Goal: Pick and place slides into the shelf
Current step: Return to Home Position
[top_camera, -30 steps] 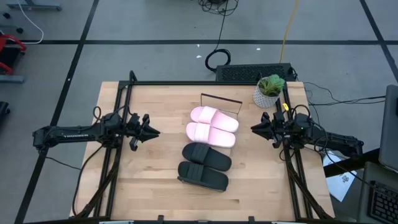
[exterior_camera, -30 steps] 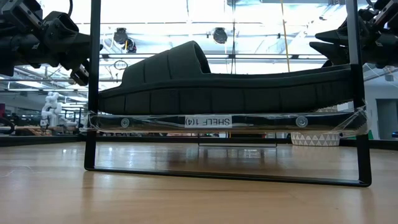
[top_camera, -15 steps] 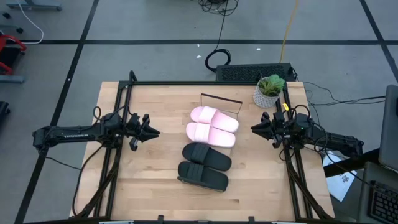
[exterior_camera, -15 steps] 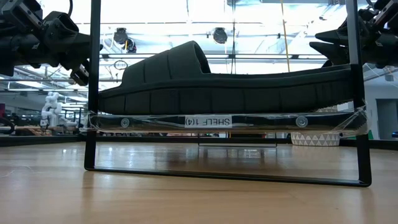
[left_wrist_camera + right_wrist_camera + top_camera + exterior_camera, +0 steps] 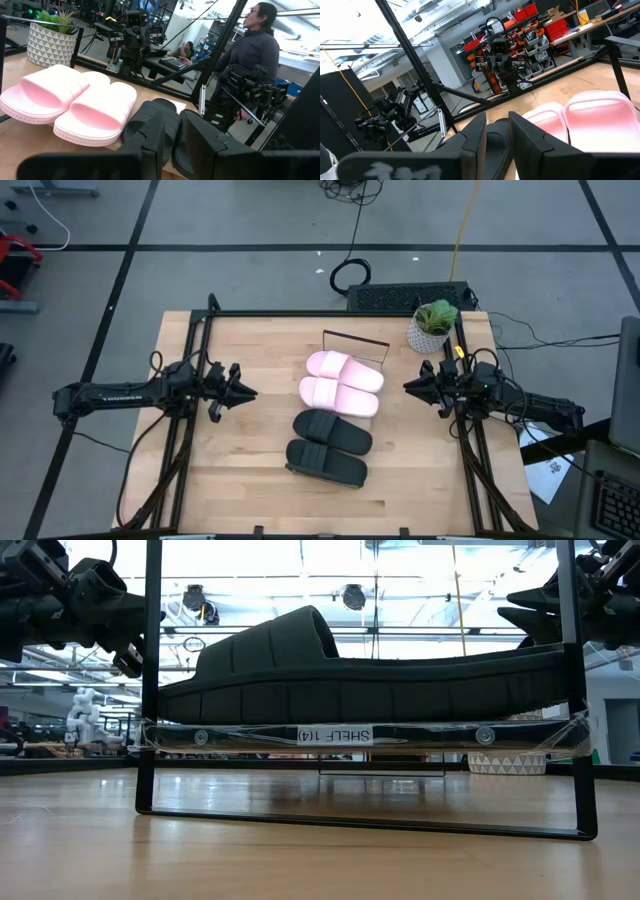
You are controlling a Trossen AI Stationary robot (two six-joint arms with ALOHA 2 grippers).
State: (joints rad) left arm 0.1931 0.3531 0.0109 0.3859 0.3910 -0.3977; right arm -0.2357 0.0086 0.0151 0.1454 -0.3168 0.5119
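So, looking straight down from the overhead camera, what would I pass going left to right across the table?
Left arm → left claw → the slides, two pink and two black in one column → right claw → right arm.

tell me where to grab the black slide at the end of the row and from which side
I'd take the black slide by its wide strap, the raised arch that can be pinched across. Come from above: it lies flat, sole down, on the shelf, and the other black slide sits close beside it.
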